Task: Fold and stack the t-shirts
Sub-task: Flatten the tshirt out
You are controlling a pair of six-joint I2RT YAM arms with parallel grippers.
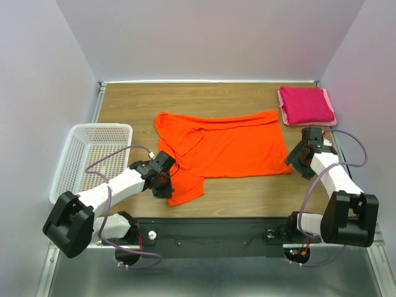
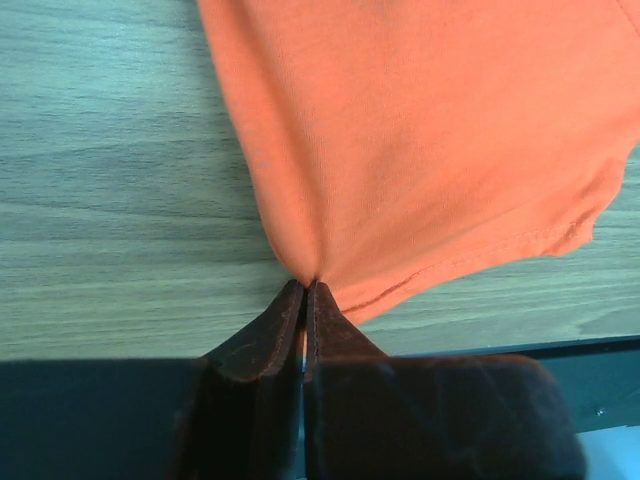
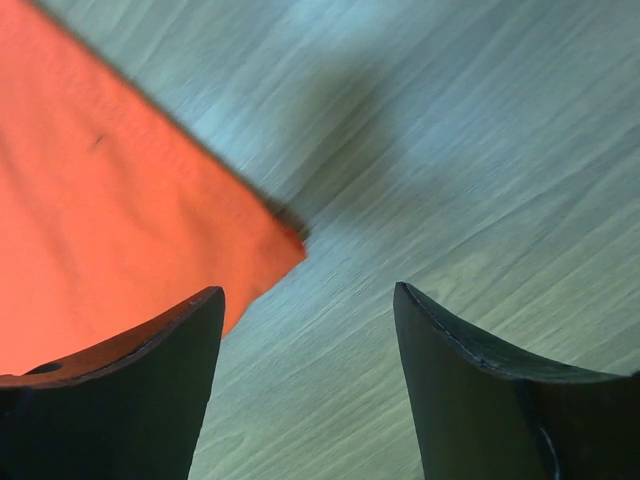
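Observation:
The orange t-shirt [image 1: 229, 145] lies spread flat across the middle of the wooden table, one sleeve reaching toward the near edge. My left gripper [image 1: 164, 185] is at that sleeve's left edge. In the left wrist view its tips [image 2: 305, 285] are shut on a pinch of the orange cloth [image 2: 430, 140]. The magenta-pink t-shirt [image 1: 306, 105] sits folded at the far right. Just off the orange shirt's near right corner [image 3: 270, 240] my right gripper [image 1: 298, 162] stands open, with bare table between its fingers [image 3: 307, 288].
A white lattice basket [image 1: 99, 126] stands at the left side of the table, beside the left arm. The table's black near edge [image 2: 560, 348] runs just below the held sleeve.

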